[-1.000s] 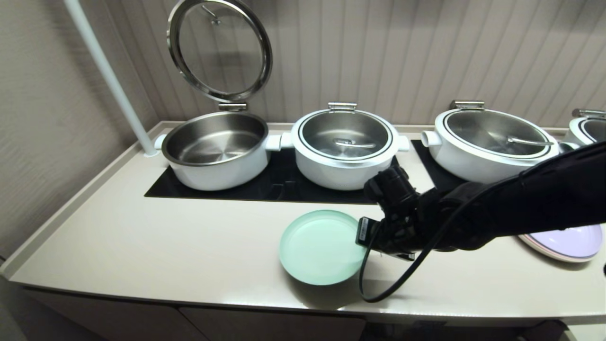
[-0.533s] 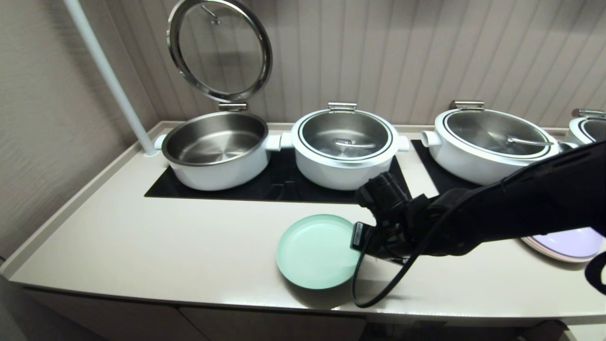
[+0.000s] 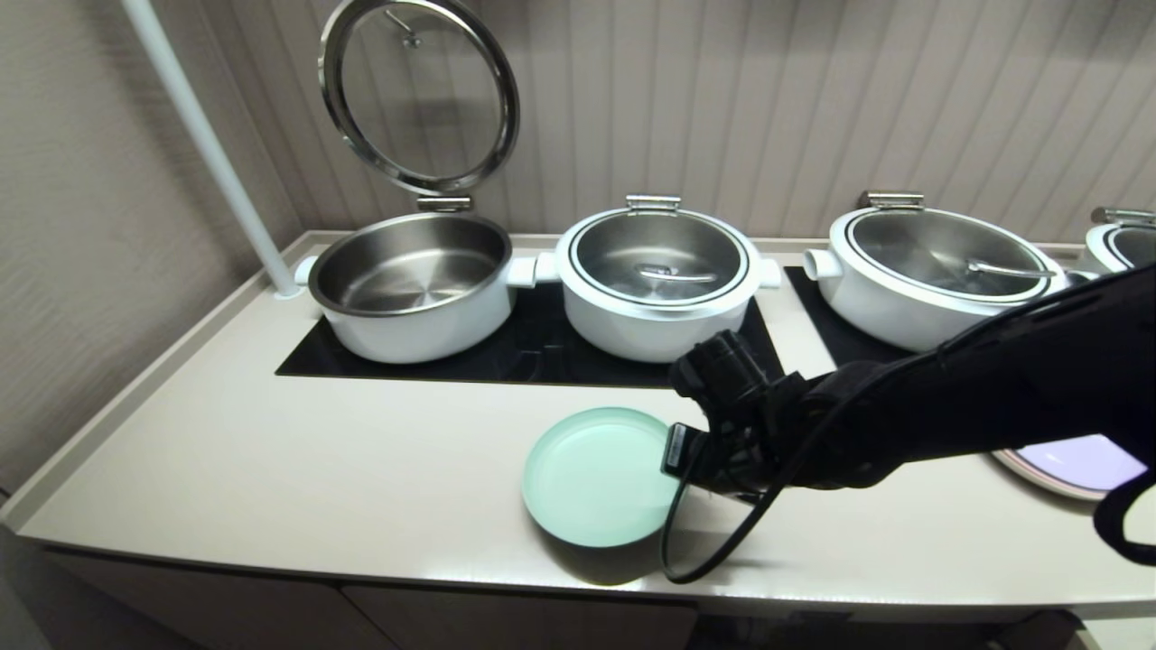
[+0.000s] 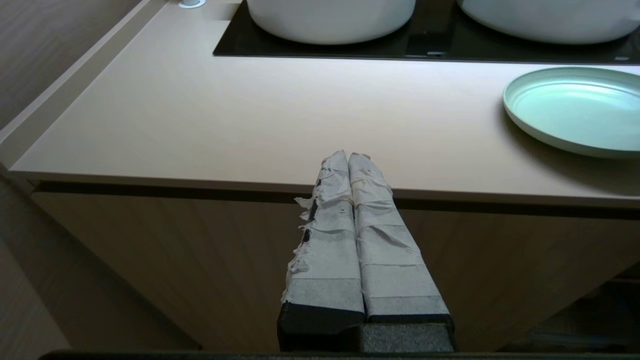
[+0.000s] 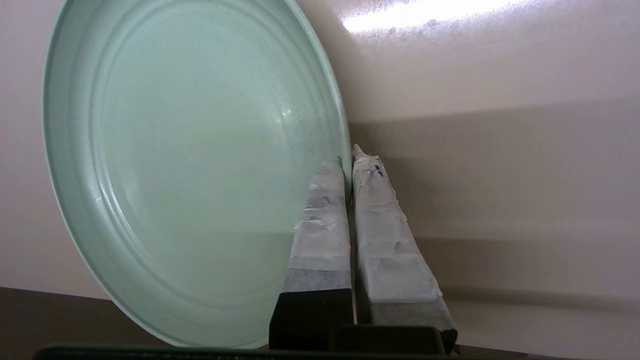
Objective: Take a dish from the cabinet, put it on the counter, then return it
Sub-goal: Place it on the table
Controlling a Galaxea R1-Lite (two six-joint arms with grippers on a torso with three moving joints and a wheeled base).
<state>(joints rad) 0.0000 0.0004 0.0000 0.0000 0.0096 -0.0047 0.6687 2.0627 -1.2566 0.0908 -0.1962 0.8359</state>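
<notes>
Resting near the front edge of the table (image 3: 271, 469), the dish (image 3: 591, 478) is out of the cabinet; its right rim is pinched by the clenched right end effector (image 5: 350, 160). Returning it remains.

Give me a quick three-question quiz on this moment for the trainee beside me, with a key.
1. True or false: the right gripper is shut on the rim of the dish.
2. Of the three pots on the black glass panel, which has its lid raised: A the left pot, B the middle pot, C the right pot?
3. Fill in: the left gripper hangs in front of the cabinet, its fingers ____.

Key:
1. True; one finger lies inside the rim, the other outside.
2. A
3. shut, holding nothing
</notes>
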